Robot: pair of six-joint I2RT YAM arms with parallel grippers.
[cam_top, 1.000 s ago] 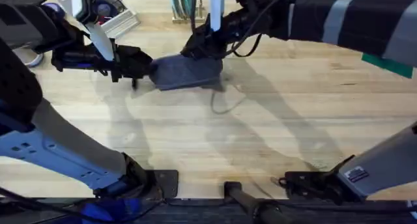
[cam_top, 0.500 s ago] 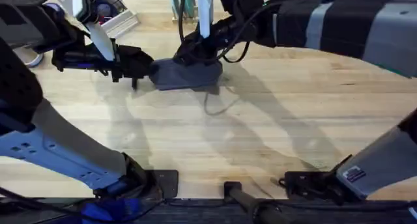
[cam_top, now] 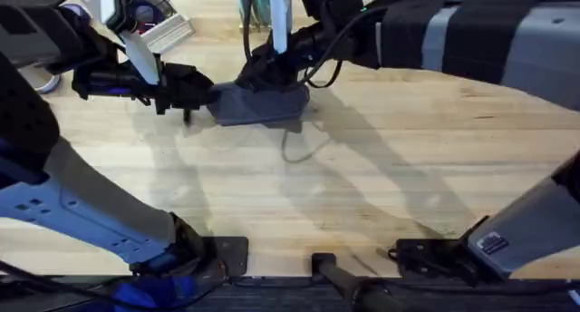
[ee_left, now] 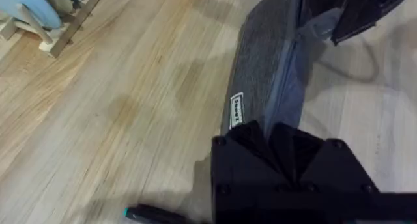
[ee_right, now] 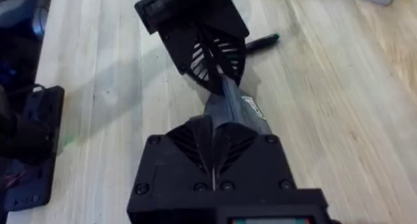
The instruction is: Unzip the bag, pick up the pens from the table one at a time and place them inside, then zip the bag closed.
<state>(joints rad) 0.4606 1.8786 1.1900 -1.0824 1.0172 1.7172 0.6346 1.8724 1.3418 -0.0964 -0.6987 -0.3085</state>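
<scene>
1. The bag lies on the tabletop toward the far side, near the middle, with an arm at each end.
2. The left gripper reaches in from the left and meets the bag's left end; in the left wrist view its jaws are clenched on that end of the bag, just below a small white label.
3. The right gripper comes across from the right and sits over the bag's top edge, toward the far side.
4. In the right wrist view the right gripper has its jaws pressed together on the near end of the bag, with the left gripper clamped on the opposite end.
5. A pen, dark with a green tip, lies on the tabletop just beside the left gripper, apart from the bag; the left wrist view shows the same pen next to its gripper.
6. A thin looped shadow of the right arm's cable falls on the tabletop just in front of the bag.
7. A wooden rack holding pale blue items stands at the far edge.
</scene>
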